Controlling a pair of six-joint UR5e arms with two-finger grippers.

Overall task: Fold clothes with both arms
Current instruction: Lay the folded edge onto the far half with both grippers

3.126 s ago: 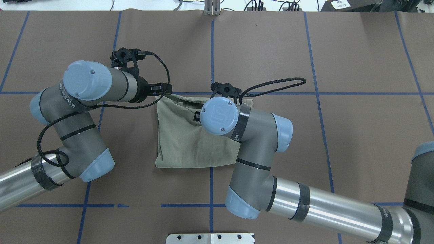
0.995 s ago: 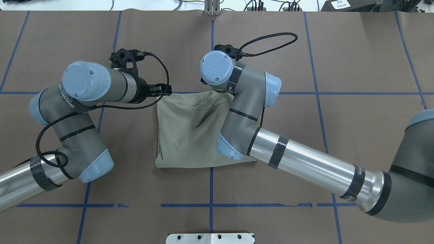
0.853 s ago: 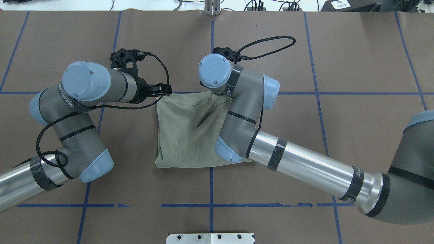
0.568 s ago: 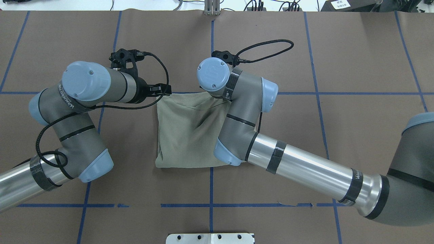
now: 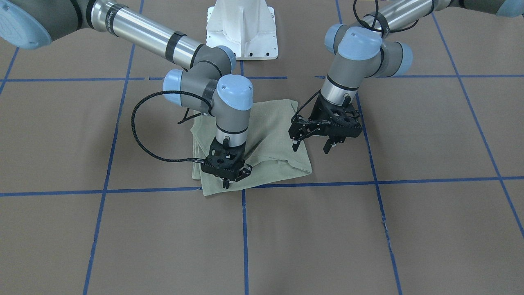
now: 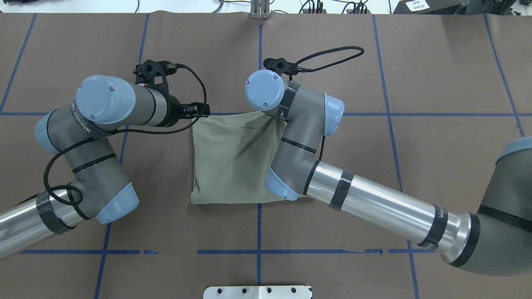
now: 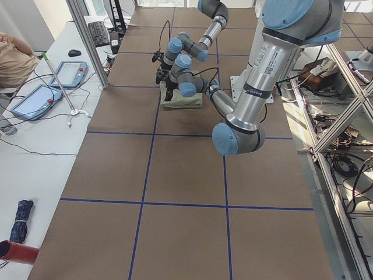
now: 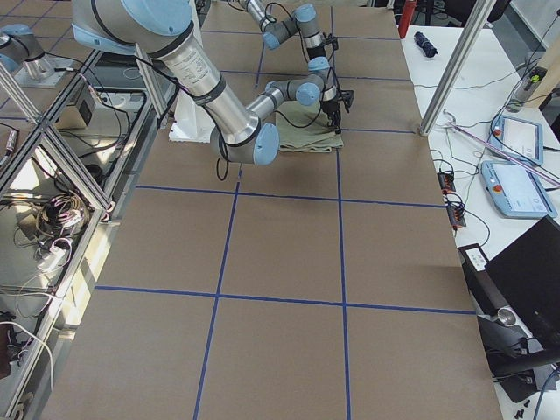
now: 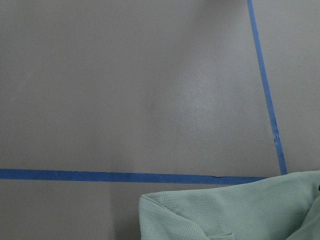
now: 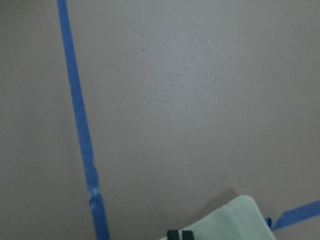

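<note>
The pale sage-green shirt (image 5: 270, 139) lies folded into a rough square in the middle of the brown table; it also shows in the overhead view (image 6: 232, 166). My right gripper (image 5: 225, 182) points down at the shirt's far edge with its fingers together, shut on the fabric; a crease runs from it across the cloth. In the right wrist view its closed fingertips (image 10: 180, 235) sit beside a shirt corner (image 10: 235, 220). My left gripper (image 5: 312, 145) is open and empty, just above the table beside the shirt's far left corner (image 6: 200, 110). The left wrist view shows that corner (image 9: 240, 210).
The white pedestal base (image 5: 241, 24) stands at the robot's side of the table. Blue tape lines (image 6: 259, 62) cross the brown mat. A side bench with tablets (image 7: 35, 96) runs along the far edge. My right forearm (image 6: 374, 203) lies over the shirt's near right corner.
My right arm carried the shirt's upper layer away from the robot to the far edge, then shifted slightly; the fold now lies flatter. My left arm has not moved.
</note>
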